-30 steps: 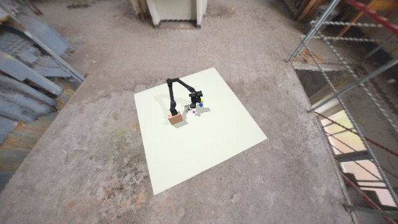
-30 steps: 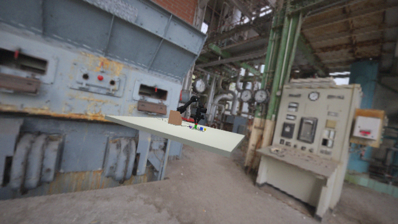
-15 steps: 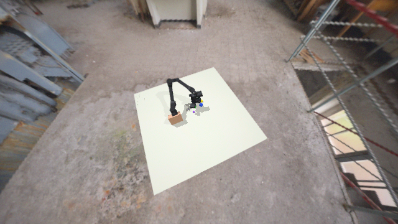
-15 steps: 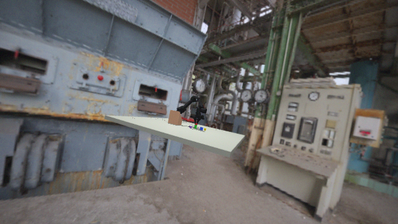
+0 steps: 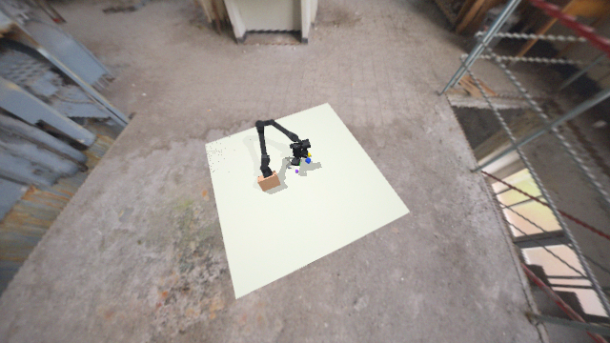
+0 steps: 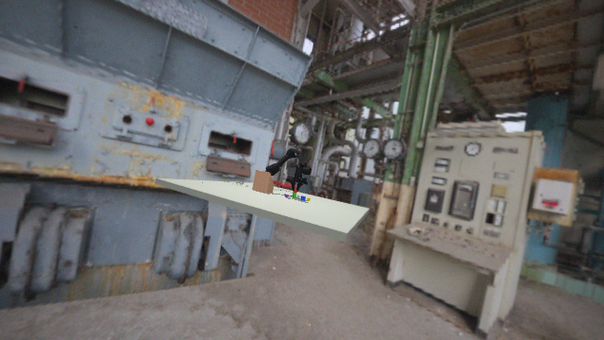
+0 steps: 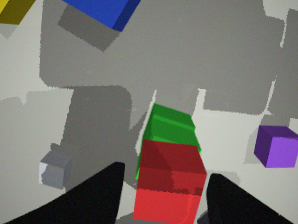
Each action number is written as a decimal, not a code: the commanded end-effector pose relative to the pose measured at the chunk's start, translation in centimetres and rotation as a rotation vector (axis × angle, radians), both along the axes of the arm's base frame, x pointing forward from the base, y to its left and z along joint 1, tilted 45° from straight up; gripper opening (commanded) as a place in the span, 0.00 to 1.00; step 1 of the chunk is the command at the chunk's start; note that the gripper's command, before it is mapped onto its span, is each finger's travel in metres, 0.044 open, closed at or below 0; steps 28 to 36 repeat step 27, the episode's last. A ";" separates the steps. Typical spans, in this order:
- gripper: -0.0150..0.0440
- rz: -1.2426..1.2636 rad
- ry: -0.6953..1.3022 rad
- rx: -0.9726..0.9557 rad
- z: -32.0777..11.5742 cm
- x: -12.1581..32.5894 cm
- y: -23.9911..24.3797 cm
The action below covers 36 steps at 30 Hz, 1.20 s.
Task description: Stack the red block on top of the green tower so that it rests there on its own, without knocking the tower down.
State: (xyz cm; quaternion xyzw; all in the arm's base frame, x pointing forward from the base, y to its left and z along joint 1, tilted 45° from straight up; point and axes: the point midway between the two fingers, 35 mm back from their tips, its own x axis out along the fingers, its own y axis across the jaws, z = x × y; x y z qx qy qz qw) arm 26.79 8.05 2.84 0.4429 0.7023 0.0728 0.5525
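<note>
The red block (image 7: 170,172) (image 6: 295,191) sits on top of the green tower (image 7: 172,125) (image 6: 294,195), roughly in line with it and with no gap visible in the exterior view. In the wrist view the tower's layers show just beyond the red block; the tower looks upright. My gripper (image 7: 166,177) is open. Its two black fingers stand on either side of the red block, with a gap between the block and each finger. How far the fingertips reach down beside the block is hard to tell.
A blue block (image 7: 102,11) (image 6: 303,198) and a yellow block (image 7: 17,11) (image 6: 309,199) lie beyond the tower. A purple block (image 7: 280,150) (image 5: 296,171) is to the right in the wrist view, a small grey block (image 7: 54,171) to the left. The arm's brown base (image 5: 269,182) stands nearby.
</note>
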 end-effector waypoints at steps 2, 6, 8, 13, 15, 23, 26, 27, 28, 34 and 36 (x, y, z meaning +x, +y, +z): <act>0.79 0.000 0.000 -0.001 0.0 0.0 0.0; 0.97 0.000 0.000 -0.001 0.0 0.0 0.0; 1.00 0.000 0.000 -0.001 0.0 0.0 0.0; 1.00 0.000 0.000 -0.001 0.0 0.0 0.0; 1.00 0.000 0.000 -0.001 0.0 0.0 0.0; 1.00 0.000 0.000 -0.001 0.0 0.0 0.0; 1.00 0.000 0.000 -0.001 0.0 0.0 0.0; 1.00 0.000 0.000 -0.001 0.0 0.0 0.0; 1.00 0.000 0.000 -0.001 0.0 0.0 0.0; 1.00 0.000 0.000 -0.001 0.0 0.0 0.0; 1.00 0.000 0.000 -0.001 0.0 0.0 0.0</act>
